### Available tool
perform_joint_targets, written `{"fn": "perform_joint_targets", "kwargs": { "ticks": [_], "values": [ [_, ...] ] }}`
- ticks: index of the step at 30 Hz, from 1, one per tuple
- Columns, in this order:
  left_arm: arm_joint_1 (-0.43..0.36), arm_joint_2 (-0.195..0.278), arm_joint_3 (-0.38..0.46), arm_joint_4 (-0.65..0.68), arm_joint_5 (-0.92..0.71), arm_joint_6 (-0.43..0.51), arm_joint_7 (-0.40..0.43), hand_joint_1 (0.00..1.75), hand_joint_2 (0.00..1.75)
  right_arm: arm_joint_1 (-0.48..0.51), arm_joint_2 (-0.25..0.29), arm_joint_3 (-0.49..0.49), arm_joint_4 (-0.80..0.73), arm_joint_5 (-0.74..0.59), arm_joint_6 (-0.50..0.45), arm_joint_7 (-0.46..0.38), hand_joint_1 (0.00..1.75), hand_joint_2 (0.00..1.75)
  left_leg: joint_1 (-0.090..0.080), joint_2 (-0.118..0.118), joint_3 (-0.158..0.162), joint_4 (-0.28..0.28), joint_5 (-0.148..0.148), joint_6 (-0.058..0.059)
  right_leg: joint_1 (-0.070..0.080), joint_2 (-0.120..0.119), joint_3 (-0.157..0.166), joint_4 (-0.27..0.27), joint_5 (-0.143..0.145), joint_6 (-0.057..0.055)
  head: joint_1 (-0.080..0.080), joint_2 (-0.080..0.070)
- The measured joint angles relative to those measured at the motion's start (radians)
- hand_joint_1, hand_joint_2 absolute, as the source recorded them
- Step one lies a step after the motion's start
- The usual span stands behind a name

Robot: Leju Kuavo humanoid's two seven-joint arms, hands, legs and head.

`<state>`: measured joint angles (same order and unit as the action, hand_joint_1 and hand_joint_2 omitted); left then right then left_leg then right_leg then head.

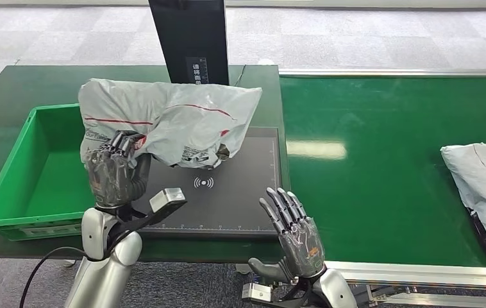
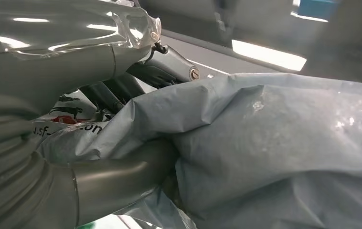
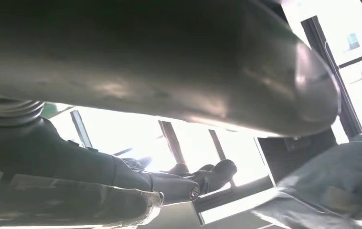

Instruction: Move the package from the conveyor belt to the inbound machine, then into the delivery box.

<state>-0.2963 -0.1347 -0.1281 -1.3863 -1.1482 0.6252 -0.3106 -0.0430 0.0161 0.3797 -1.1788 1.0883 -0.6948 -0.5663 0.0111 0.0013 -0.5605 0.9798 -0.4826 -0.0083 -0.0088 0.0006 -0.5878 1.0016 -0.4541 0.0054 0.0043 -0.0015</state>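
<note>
A grey plastic package (image 1: 170, 119) with red lines hangs above the black scanner pad of the inbound machine (image 1: 240, 192), its left end over the green delivery box (image 1: 19, 186). My left hand (image 1: 113, 170) grips the package's lower left corner; in the left wrist view its thumb (image 2: 117, 181) and fingers (image 2: 107, 95) pinch the crumpled grey plastic (image 2: 274, 143). My right hand (image 1: 292, 234) is open, fingers spread, at the pad's near right corner with nothing in it. The right wrist view shows its thumb (image 3: 169, 62) and fingers (image 3: 179, 183) apart, and the package (image 3: 332, 191) beyond them.
A second grey package (image 1: 484, 189) lies on the green conveyor belt (image 1: 381, 160) at the right edge. The machine's black upright post (image 1: 189, 38) stands behind the held package. The green table (image 1: 29, 90) surrounds the box.
</note>
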Motion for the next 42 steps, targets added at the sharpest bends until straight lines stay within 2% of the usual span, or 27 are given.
{"fn": "perform_joint_targets", "kwargs": {
  "ticks": [5,8,13,17,21,30,39,42],
  "values": [
    [-0.003,0.007,0.037,-0.018,-0.003,0.0,-0.002,1.75,1.75,0.003,-0.001,-0.002,-0.002,0.0,0.0,-0.002,0.0,0.0,0.0,0.0,0.0,0.0,0.0,0.0,0.0,0.0,0.0,0.0,0.0,0.0,0.0,0.0],
    [-0.012,0.008,0.061,-0.02,-0.037,0.0,0.033,1.75,1.75,0.003,-0.002,-0.002,-0.002,0.0,0.0,-0.001,0.0,0.0,0.0,0.0,0.0,0.0,0.0,0.0,0.0,0.0,0.0,0.0,0.0,0.0,0.0,0.0],
    [-0.077,0.038,0.149,0.039,-0.051,-0.003,0.169,1.75,1.75,0.019,-0.01,-0.011,-0.011,0.0,0.0,0.005,0.0,0.0,0.0,0.0,0.001,0.0,0.0,0.0,0.0,0.0,0.0,0.0,0.0,0.0,0.0,0.0],
    [-0.138,0.091,0.189,0.174,-0.057,-0.046,0.323,1.75,1.75,0.031,-0.021,-0.021,-0.021,0.001,0.0,0.022,0.0,0.0,0.001,0.0,0.001,0.0,0.001,-0.001,0.001,0.0,0.0,0.0,0.0,0.0,0.0,0.0],
    [-0.208,0.137,0.211,0.338,-0.041,-0.127,0.398,1.75,1.75,0.032,-0.029,-0.023,-0.021,0.005,0.0,0.049,0.0,0.0,0.001,0.0,0.001,0.0,0.001,-0.001,0.001,0.0,0.0,0.0,0.0,0.0,0.0,0.0],
    [-0.313,0.19,0.224,0.606,-0.041,-0.184,0.434,1.75,1.75,0.032,-0.034,-0.027,-0.021,0.013,0.0,0.063,0.0,0.0,0.001,0.0,0.0,0.0,0.001,-0.001,0.001,0.0,0.0,0.0,0.0,0.0,0.0,0.0],
    [-0.364,0.198,0.226,0.715,-0.063,-0.214,0.462,1.75,1.75,0.032,-0.034,-0.028,-0.021,0.018,0.0,0.077,0.0,0.0,0.001,0.0,0.0,0.0,0.001,-0.001,0.001,0.0,0.0,0.0,0.0,0.0,0.0,0.0],
    [-0.373,0.2,0.229,0.735,-0.062,-0.184,0.464,1.75,1.75,0.032,-0.034,-0.027,-0.021,0.017,0.0,0.09,0.0,0.0,0.001,0.0,0.0,0.0,0.001,-0.001,0.001,0.0,0.001,0.0,0.0,0.0,0.0,0.0]
  ]
}}
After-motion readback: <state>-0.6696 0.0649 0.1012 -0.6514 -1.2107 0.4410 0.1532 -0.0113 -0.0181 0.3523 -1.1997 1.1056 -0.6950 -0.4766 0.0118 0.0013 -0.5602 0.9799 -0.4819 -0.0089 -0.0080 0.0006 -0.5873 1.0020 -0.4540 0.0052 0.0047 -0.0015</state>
